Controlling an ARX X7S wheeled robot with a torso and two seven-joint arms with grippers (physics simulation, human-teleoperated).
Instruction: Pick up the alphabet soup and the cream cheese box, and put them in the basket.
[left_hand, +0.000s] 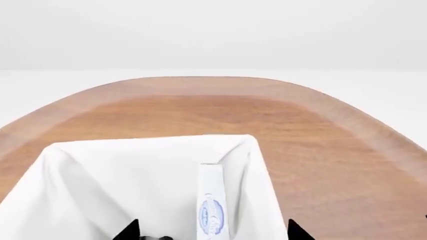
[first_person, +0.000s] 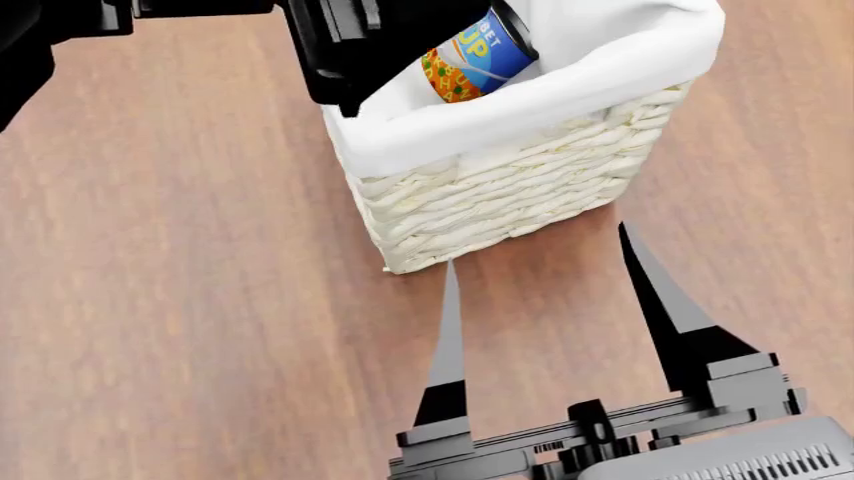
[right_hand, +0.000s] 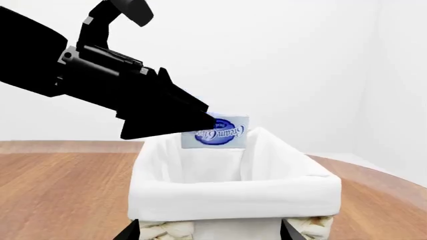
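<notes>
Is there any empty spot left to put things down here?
Bare tabletop lies left of the basket, and less to its right. Inside the basket there is still room, though the soup lies there, and the left end effector holds the cream cheese box above it.

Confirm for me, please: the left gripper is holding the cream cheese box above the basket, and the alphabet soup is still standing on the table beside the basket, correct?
Not quite. The left gripper does hold the cream cheese box above the basket, as the right wrist view shows. But the alphabet soup is not on the table: the head view shows it already lying tilted inside the basket, against the white liner.
</notes>
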